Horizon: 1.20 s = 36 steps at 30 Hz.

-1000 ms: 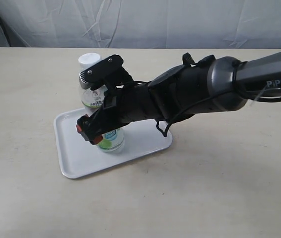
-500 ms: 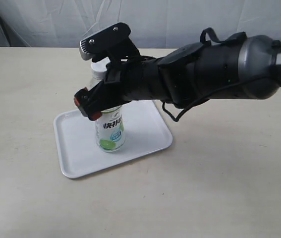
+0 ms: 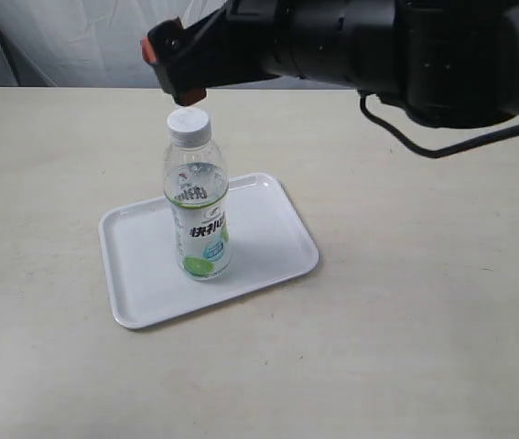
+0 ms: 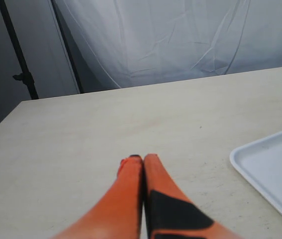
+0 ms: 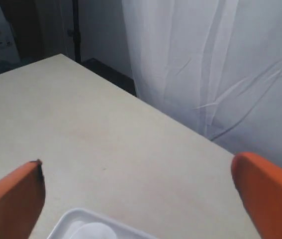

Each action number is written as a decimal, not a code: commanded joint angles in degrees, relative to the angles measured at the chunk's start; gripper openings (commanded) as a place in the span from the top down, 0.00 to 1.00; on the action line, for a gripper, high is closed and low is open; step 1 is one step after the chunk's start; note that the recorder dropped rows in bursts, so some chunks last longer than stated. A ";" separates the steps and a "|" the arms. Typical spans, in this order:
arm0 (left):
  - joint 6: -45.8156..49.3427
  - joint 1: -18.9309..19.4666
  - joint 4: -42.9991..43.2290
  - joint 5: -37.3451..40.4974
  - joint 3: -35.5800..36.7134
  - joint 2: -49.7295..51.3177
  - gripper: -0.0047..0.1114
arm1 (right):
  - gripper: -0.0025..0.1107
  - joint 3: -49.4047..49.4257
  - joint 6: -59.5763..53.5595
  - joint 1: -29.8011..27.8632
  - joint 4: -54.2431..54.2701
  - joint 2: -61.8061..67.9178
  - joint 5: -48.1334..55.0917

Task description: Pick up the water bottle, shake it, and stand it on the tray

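**One water bottle (image 3: 200, 206) upright, both grippers empty**

It stands near the middle of the tray (image 3: 273, 242), untouched, base flat so it balances alone. Just above the cap (image 3: 189, 123) hangs the right gripper (image 3: 175, 66), fingers spread wide, holding nothing; that width looks meant to clear the cap. Over the table (image 3: 424, 320) beside the tray, the left gripper (image 4: 141, 159) has fingers pressed together, empty, seemingly parked out of the way.

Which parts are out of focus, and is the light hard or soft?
Exterior view: soft, even light, almost no shadow around the water bottle on the tray. Left wrist view: left fingers slightly blurred. Right wrist view: right fingers clearly blurred.
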 commanded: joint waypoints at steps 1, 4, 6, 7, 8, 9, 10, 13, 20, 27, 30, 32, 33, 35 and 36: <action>-0.11 -0.01 -0.13 -0.41 0.13 -0.30 0.96 | 0.06 -0.16 -1.42 -0.24 0.16 -2.85 -0.47; -0.11 -0.01 -0.13 -0.41 0.13 -0.30 0.96 | 0.06 0.21 -1.51 -0.24 0.99 -3.60 -0.47; -0.11 -0.01 -0.13 -0.41 0.13 -0.30 0.96 | 0.06 1.56 -1.76 -0.24 2.49 -4.13 -1.14; -0.11 -0.01 -0.13 -0.41 0.13 -0.30 0.96 | 0.06 2.30 -1.76 -0.24 3.32 -4.27 -1.97; -0.11 -0.01 -0.13 -0.41 0.13 -0.30 0.96 | 0.06 3.45 -1.76 -0.24 3.70 -4.64 -2.90; -0.11 -0.01 -0.13 -0.41 0.13 -0.30 0.96 | 0.06 4.71 -1.76 -0.24 4.15 -4.99 -4.09; -0.11 -0.01 -0.13 -0.41 0.13 -0.30 0.96 | 0.06 7.02 -2.42 -0.24 4.83 -6.03 -5.73; -0.11 -0.01 -0.13 -0.41 0.13 -0.30 0.96 | 0.06 11.41 -2.78 -0.24 4.83 -9.46 -1.23; -0.11 -0.01 -0.03 -0.43 0.13 -0.30 0.96 | 0.99 17.07 -2.22 -0.24 9.86 -19.05 -0.44; -0.11 -0.01 -0.03 -0.43 0.13 -0.30 0.96 | 0.95 18.51 0.19 -0.24 9.86 -22.66 -9.75; -0.11 -0.01 -0.03 -0.43 0.13 -0.30 0.96 | 0.95 18.51 0.19 -0.24 9.86 -22.66 -15.15; -0.11 -0.01 -0.03 -0.43 0.13 -0.30 0.96 | 0.95 18.51 0.19 -0.24 9.86 -22.66 -18.06; -0.11 -0.01 -0.03 -0.43 0.13 -0.30 0.96 | 0.95 18.51 1.16 -0.24 9.86 -22.66 -19.23; -0.11 -0.01 -0.03 -0.43 0.13 -0.30 0.96 | 0.95 18.51 1.58 -0.24 9.86 -22.66 -19.98; -0.11 -0.01 -0.03 -0.43 0.13 -0.30 0.96 | 0.95 18.51 1.58 -0.24 9.86 -22.80 -20.79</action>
